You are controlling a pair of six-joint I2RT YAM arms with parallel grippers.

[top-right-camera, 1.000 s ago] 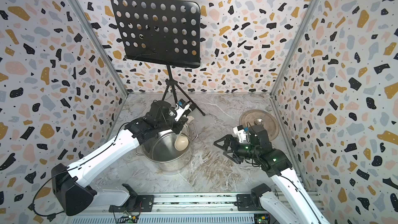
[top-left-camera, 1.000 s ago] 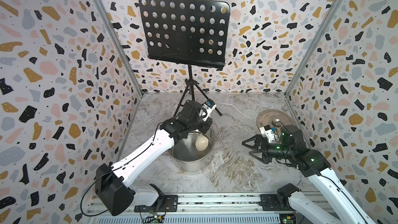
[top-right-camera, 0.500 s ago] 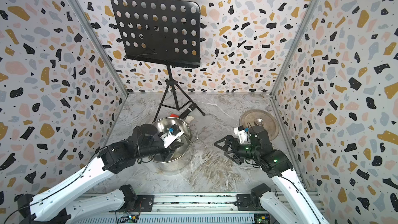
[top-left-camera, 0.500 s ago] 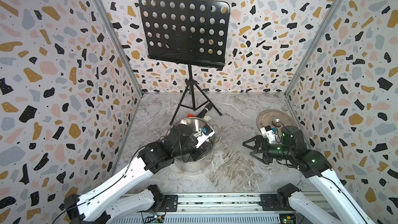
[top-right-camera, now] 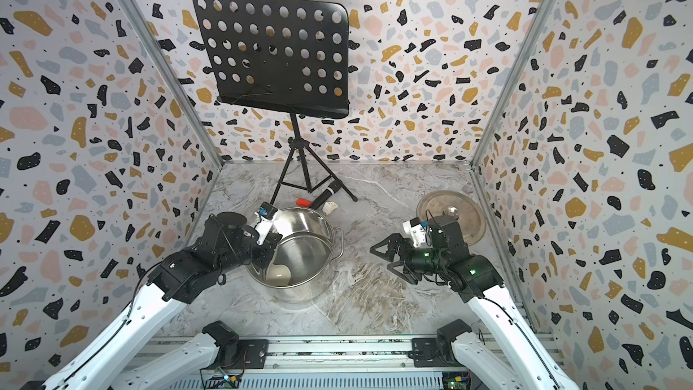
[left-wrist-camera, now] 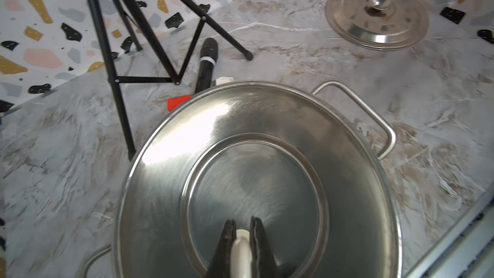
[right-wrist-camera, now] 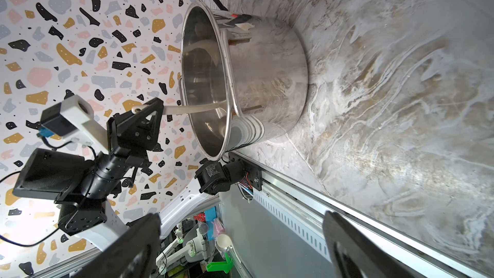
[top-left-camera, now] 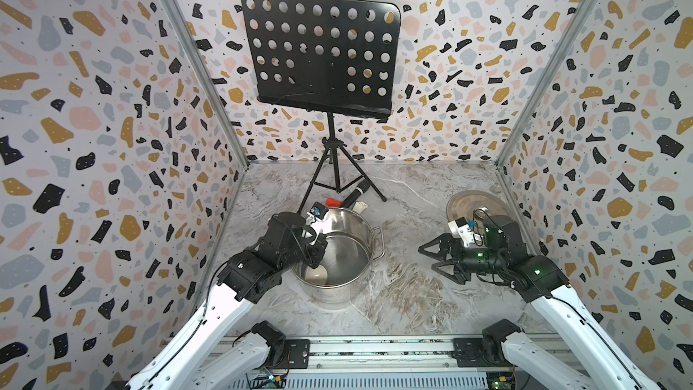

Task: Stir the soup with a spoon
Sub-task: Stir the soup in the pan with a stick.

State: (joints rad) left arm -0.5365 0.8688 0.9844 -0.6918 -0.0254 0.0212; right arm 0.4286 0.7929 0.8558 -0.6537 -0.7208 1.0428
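Cream-white spoon [top-left-camera: 317, 275] slants bowl-down into the pot [top-left-camera: 334, 291], pinched by left end effector [left-wrist-camera: 242, 223]; right end effector [top-left-camera: 425, 257] gapes empty.

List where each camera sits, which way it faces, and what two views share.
Top views: high at the front, facing down and back; left arm, right arm, pot, lid, music stand.
Left wrist: over the pot, facing down into it; left tool shut on the spoon.
Right wrist: on the right arm, facing sideways at the pot's outer wall; open right tool, plus the left arm.
Shared: both wrist views show the pot and the spoon's handle.
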